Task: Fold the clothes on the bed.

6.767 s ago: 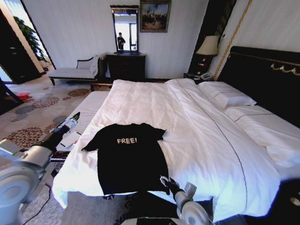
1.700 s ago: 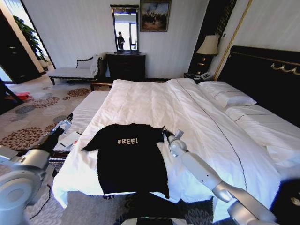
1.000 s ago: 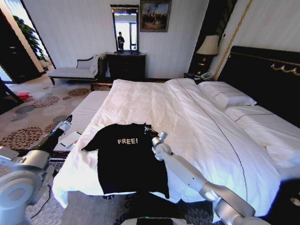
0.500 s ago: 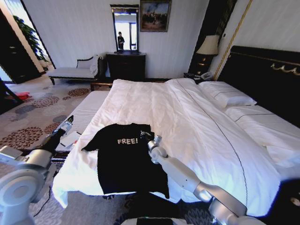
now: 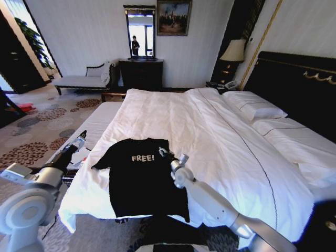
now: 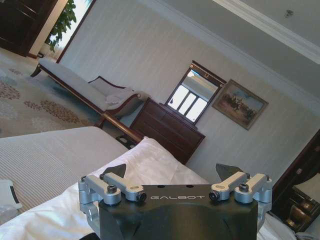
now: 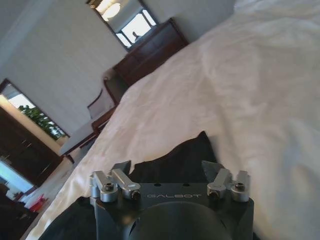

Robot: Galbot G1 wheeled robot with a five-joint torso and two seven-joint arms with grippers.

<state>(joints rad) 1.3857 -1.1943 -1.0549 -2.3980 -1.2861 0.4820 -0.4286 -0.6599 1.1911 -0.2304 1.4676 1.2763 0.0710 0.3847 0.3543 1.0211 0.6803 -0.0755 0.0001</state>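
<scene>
Right gripper point(image 5: 164, 153), jaws open, sits centre-frame over the folded-in sleeve of the soft black short-sleeved T-shirt point(image 5: 144, 178) on the white-duveted bed point(image 5: 231, 147), likely releasing. Left gripper point(image 5: 80, 138), lower left, open, idle.

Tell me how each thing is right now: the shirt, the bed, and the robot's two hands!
T-shirt: lying flat on the bed, FREE! side up, not folded up yet.
Bed: made, white duvet spread over it, pillows at the headboard.
Right gripper: open, low over the T-shirt's right shoulder.
Left gripper: open, holding nothing, out beside the bed.
</scene>
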